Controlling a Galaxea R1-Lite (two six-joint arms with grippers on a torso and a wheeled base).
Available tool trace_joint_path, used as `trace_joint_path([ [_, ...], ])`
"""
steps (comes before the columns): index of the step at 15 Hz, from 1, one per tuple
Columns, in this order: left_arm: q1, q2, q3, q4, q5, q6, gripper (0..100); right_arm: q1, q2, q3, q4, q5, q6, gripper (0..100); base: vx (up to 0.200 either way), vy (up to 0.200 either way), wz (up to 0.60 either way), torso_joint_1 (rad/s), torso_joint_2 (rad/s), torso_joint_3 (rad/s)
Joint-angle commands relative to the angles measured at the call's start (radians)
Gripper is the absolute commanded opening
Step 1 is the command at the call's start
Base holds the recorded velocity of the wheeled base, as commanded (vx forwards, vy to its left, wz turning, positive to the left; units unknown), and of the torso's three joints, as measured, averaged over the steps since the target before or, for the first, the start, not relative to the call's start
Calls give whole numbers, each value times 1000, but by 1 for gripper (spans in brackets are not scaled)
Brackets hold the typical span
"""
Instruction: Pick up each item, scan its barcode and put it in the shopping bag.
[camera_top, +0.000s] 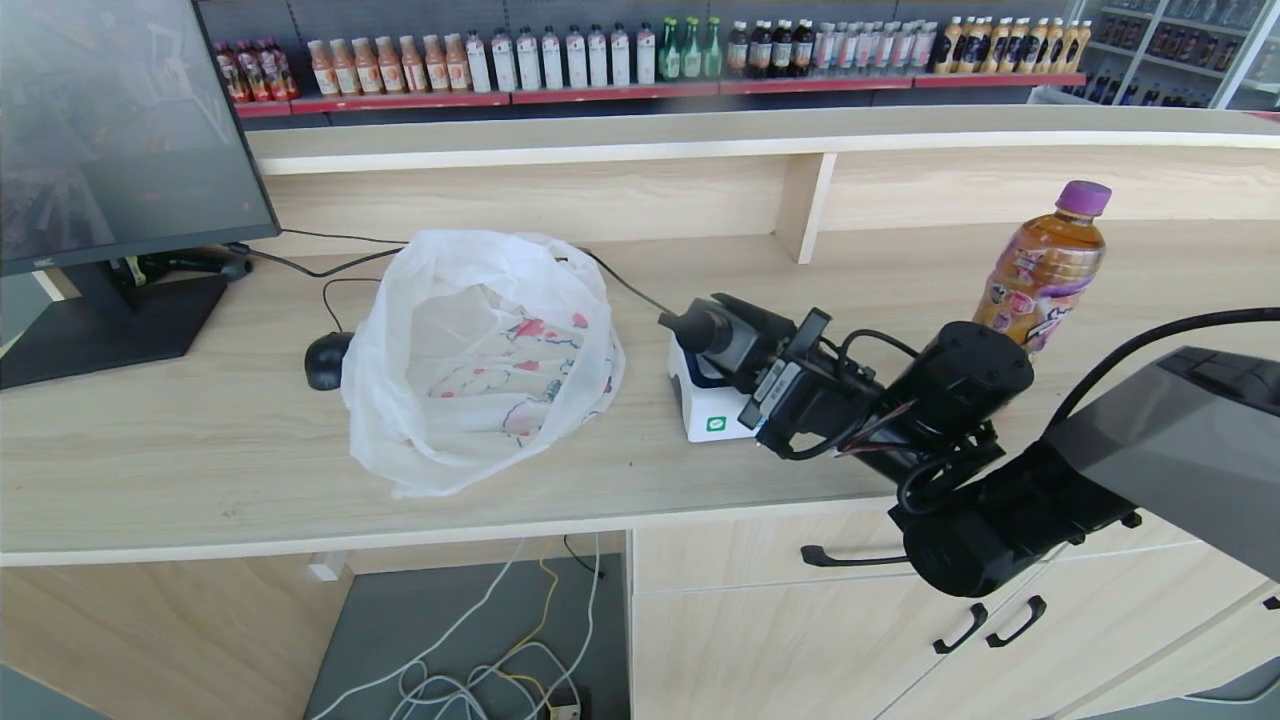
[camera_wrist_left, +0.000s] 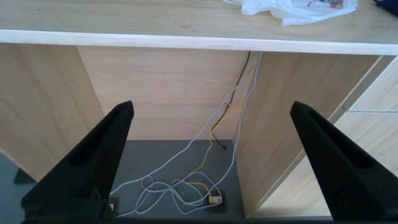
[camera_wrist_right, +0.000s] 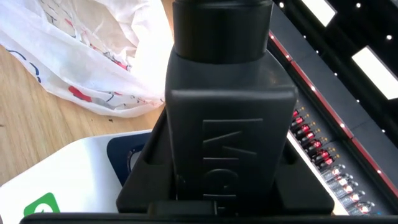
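Observation:
A white plastic shopping bag (camera_top: 480, 350) sits open at the middle of the wooden counter (camera_top: 200, 450); its edge shows in the left wrist view (camera_wrist_left: 292, 9). My right gripper (camera_top: 765, 375) is shut on the black barcode scanner (camera_top: 715, 330), held just above its white cradle (camera_top: 705, 410). In the right wrist view the scanner (camera_wrist_right: 224, 124) stands over the cradle (camera_wrist_right: 74, 180) with the bag (camera_wrist_right: 87, 56) behind. A purple-capped tea bottle (camera_top: 1045, 265) stands at the right of the counter. My left gripper (camera_wrist_left: 211, 109) hangs open in front of the counter edge, holding nothing.
A monitor (camera_top: 110, 130) stands at the far left with a black mouse (camera_top: 325, 360) beside the bag. Loose cables (camera_wrist_left: 186, 180) lie on the floor under the counter. Drawers with black handles (camera_top: 850, 555) are below on the right. Shelves of bottles (camera_top: 640, 50) line the back.

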Motion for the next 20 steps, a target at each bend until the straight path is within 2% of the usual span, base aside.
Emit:
trace_joint_path([
  [1,0,0,0,0,0,0,100,0,6,-4,2,1,1,0,0,0,0,0,0,0],
  [16,0,0,0,0,2,0,100,2,-1,-21,2,3,8,0,0,0,0,0,0,0],
  [20,0,0,0,0,0,0,100,3,-40,-20,2,-17,65,0,0,0,0,0,0,0],
])
